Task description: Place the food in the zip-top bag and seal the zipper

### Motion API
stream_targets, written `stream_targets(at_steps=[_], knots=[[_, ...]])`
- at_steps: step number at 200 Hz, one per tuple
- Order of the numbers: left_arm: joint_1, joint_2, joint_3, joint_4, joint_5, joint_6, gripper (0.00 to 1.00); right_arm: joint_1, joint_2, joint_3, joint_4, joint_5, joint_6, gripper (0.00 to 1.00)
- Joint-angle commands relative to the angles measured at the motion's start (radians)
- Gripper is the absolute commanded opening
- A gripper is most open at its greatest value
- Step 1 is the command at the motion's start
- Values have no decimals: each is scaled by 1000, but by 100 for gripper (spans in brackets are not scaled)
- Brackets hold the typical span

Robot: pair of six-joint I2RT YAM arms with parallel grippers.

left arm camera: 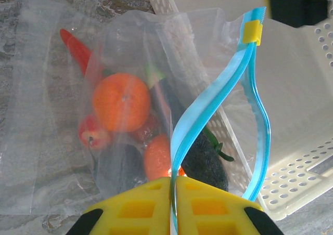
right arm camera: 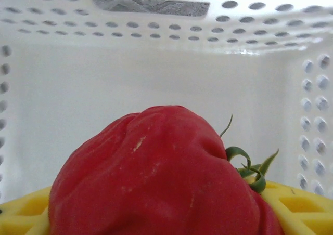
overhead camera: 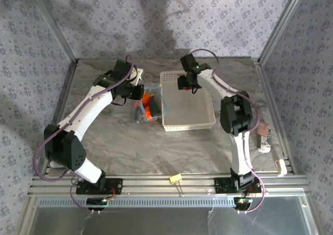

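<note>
a wrinkled red toy pepper (right arm camera: 156, 178) with a curled green stem sits right at the right wrist lens. it is wedged between the yellow fingers (right arm camera: 299, 204) of the right gripper (overhead camera: 188, 84), which look closed against its sides. behind it rises the inner wall of the white perforated plastic basket (overhead camera: 188, 125). seen from above, that gripper hangs over the basket's twelve o'clock end.

the left gripper (left arm camera: 173, 206) has its jaws pressed together on the light blue zipper strip (left arm camera: 208, 115), at six o'clock of its own view. above the pinch the strip's two sides part into a wide open loop that runs up to a small yellow tab (left arm camera: 253, 31) at one o'clock. the clear flat plastic zip-top bag (left arm camera: 47, 100) lies on the marbled grey table (overhead camera: 156, 157) at nine o'clock of the basket, against its wall. a round orange toy fruit (left arm camera: 121, 101), a small red piece (left arm camera: 92, 135) and a dark lumpy piece (left arm camera: 205, 165) are already inside.

what could go wrong, as i judge it:
- the pepper is broad and, though the mouth is wide open, it may catch on the strip, push the film shut, or roll off onto the table.
- the grip looks low on a rounded, smooth body, so the pepper could squirt out during the lift over the basket wall.
- the single pinch point leaves the mouth floppy, and a nudge from the incoming arm could fold it closed or drag the bag and spill the fruit.
</note>
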Motion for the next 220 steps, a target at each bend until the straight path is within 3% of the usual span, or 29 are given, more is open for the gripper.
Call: stream_targets(at_steps=[1,52,86,128,186,220], knots=[[8,-26,4,1,22,8,11,21,-205,-134,59,-17,-23,43],[8,-21,11,4,23,-1,11,195,-549,-422,133,-103,-101,43],[6,-17,9,14,26,-19,11,317,-649,-521,223,-224,-81,44],[1,-23,9,18,34,-30,11,416,-559,-498,255,-162,-52,45],[1,-27,23,5,46,-27,11,448,-364,-376,236,-36,-19,46],[0,-30,23,0,45,-24,11,449,-298,-319,214,-15,-16,60]])
